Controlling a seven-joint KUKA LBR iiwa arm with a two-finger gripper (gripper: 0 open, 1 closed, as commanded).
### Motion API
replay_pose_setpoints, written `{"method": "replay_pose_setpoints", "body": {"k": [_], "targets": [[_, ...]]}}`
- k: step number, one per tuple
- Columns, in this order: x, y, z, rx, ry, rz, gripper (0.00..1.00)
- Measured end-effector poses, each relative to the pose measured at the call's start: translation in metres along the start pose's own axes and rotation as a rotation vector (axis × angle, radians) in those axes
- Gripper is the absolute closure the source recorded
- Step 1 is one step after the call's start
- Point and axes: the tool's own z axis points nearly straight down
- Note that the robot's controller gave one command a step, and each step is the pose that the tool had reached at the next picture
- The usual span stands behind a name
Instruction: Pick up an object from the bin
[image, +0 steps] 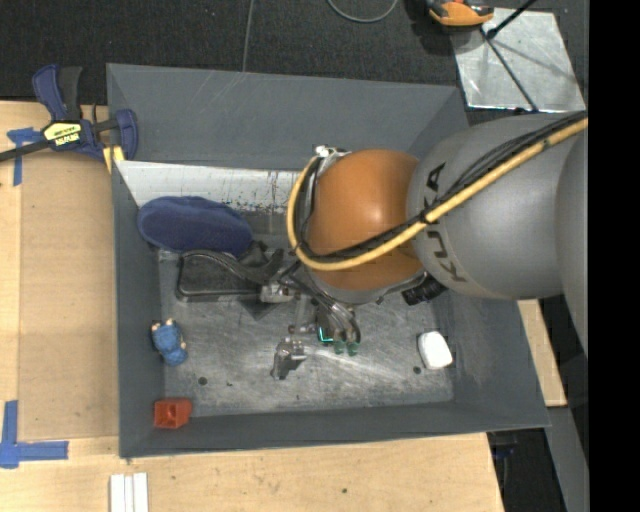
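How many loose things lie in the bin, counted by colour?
Blue: 2 (soft pouch, small figure)
Red: 1 (block)
White: 1 (small lump)
Black: 1 (looped thing)
Total: 5 in view; the arm covers part of the bin floor.

Bin (300, 422): grey metal, matt, floor scuffed and scratched. Orange wrist cover (365, 215): smooth, glossy. Blue pouch (195, 225): soft cloth, matt. White block (434, 350): smooth, plastic by the look.

Bare floor (240, 390) along the near wall (front middle); blue cushion (195, 225) and black handle (210, 275) crowd the far-left corner.
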Motion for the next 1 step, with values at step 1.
{"method": "replay_pose_setpoints", "body": {"k": [1], "targets": [[-0.1022,-0.0544,0.0528,0.0,-0.027,-0.122,0.0]]}}
